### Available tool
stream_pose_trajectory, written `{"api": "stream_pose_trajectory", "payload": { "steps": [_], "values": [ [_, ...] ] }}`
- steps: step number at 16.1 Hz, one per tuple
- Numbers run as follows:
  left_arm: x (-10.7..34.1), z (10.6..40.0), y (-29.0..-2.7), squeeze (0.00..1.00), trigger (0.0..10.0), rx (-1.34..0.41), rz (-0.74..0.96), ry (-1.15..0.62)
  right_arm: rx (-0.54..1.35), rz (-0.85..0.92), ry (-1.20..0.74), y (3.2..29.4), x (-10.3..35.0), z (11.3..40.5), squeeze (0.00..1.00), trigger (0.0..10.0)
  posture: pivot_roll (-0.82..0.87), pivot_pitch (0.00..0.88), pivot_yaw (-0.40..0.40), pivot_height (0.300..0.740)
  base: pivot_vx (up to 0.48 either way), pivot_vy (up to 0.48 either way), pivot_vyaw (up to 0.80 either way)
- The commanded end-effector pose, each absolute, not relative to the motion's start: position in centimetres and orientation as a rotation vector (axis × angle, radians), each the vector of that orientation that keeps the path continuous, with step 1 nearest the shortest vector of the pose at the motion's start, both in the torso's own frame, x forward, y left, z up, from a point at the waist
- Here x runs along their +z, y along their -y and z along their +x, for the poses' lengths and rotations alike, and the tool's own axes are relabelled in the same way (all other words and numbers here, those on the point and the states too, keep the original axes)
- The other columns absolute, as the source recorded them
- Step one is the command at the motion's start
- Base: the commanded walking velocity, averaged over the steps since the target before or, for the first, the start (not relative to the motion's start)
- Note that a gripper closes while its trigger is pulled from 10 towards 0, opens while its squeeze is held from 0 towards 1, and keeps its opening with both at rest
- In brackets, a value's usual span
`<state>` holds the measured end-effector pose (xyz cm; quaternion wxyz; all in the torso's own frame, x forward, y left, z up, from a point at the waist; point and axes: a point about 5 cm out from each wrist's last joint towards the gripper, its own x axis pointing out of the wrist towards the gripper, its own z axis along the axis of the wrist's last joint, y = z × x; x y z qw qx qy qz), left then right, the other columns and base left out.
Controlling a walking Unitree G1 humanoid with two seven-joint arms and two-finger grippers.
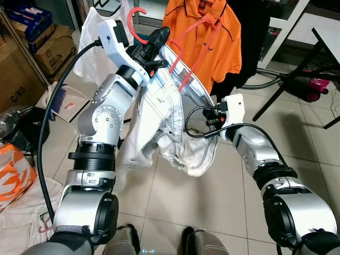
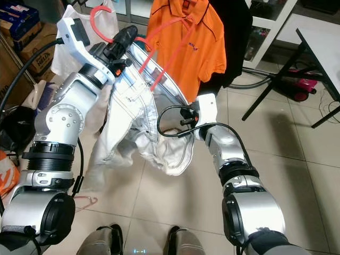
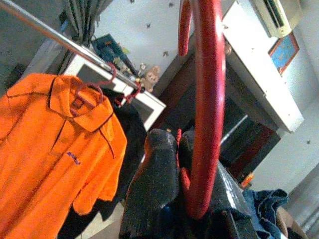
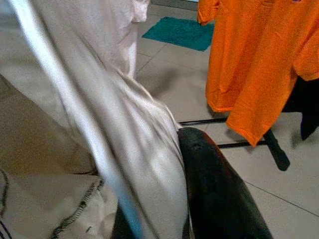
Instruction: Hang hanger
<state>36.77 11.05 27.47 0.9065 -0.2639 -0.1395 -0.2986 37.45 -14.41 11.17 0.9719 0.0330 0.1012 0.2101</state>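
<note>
Left gripper (image 1: 158,38) raised high, clamped on the red hanger (image 1: 183,45) just below its hook; white jeans (image 1: 170,119) hang from it. Right gripper (image 4: 214,199) pinches the jeans' waistband lower down. Orange shirt (image 1: 204,32) hangs just behind.

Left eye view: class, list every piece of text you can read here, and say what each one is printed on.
"C/NO" on the large cardboard box at the left edge.
Dark print on the smaller cardboard box: too blurred to read.
Blue box above it: label too small to read.
Small chest logo on the orange polo shirt: illegible.
</note>
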Motion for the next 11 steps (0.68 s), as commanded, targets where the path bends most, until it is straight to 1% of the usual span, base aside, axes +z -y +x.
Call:
{"api": "stream_pose_trajectory", "payload": {
  "steps": [1, 8, 11],
  "values": [
    [29.2, 36.2, -11.1, 0.0, 10.0, -0.641, -0.552, 0.358, 0.4, 0.033, -0.199, 15.3, 10.8, 37.2, 1.0, 10.0, -0.04, 0.153, -0.099, 0.74, 0.0, 0.0, 0.0],
    [28.9, 36.1, -11.2, 0.0, 10.0, -0.638, -0.548, 0.345, 0.395, 0.025, -0.13, 16.5, 12.2, 37.6, 1.0, 10.0, -0.05, 0.152, -0.102, 0.74, 0.0, 0.0, 0.0],
    [28.7, 35.9, -11.1, 0.0, 10.0, -0.68, -0.508, 0.332, 0.416, -0.09, -0.088, 16.7, 12.7, 37.6, 1.0, 10.0, -0.04, 0.147, -0.102, 0.74, 0.0, 0.0, 0.0]
  ]
}}
